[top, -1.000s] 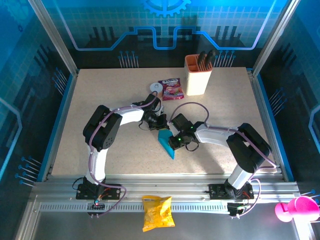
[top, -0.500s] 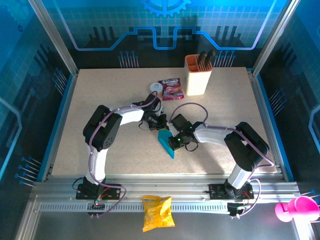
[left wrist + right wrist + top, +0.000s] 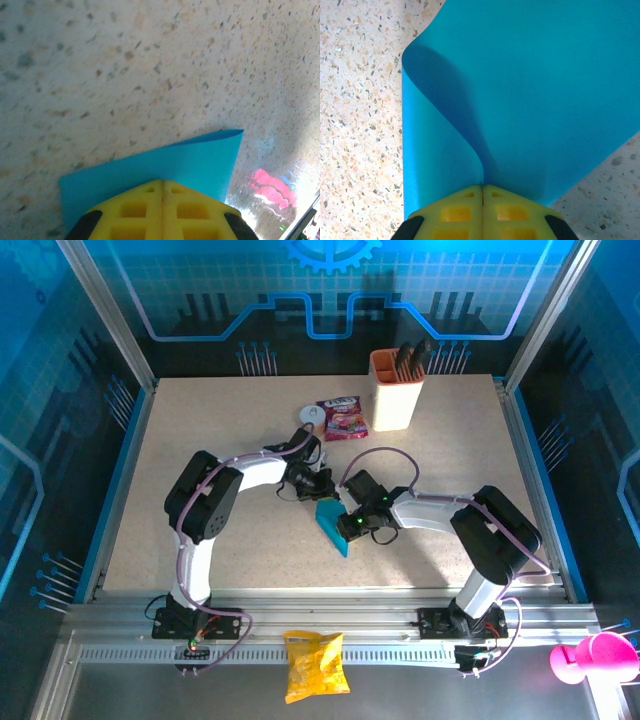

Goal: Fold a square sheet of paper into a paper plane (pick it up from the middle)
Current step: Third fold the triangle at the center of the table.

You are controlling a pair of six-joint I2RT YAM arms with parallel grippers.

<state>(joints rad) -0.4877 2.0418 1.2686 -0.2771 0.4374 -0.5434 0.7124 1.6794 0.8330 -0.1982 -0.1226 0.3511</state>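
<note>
Standing at the near edge, one sees a speckled beige table (image 3: 200, 440) enclosed by blue-lit glass walls with aluminium posts. At its far side stand a cream-white holder with an orange top (image 3: 393, 392) and a red-purple snack packet (image 3: 343, 417). A yellow crisp bag (image 3: 315, 665) lies on the metal rail in front of the arm bases, and a pink cup (image 3: 595, 658) sits at the near right corner.

The square sheet of paper (image 3: 332, 525) (now folded to a pointed shape) lies on the table centre, between the two wrists. The right gripper (image 3: 482, 187) has its fingers pressed together on a raised, curling fold of the sheet, pinching it. The left gripper (image 3: 162, 187) also has its fingers pressed together, at the sheet's edge.

Compared with half a second ago, the right wrist sits a trace further right. The sheet, the left arm and the other items have kept their places.

From above, both sets of fingertips are hidden under the wrists and cables. In the left wrist view, it cannot be told whether paper lies between the fingers or merely beneath them. The holder's contents are too dark to identify.
</note>
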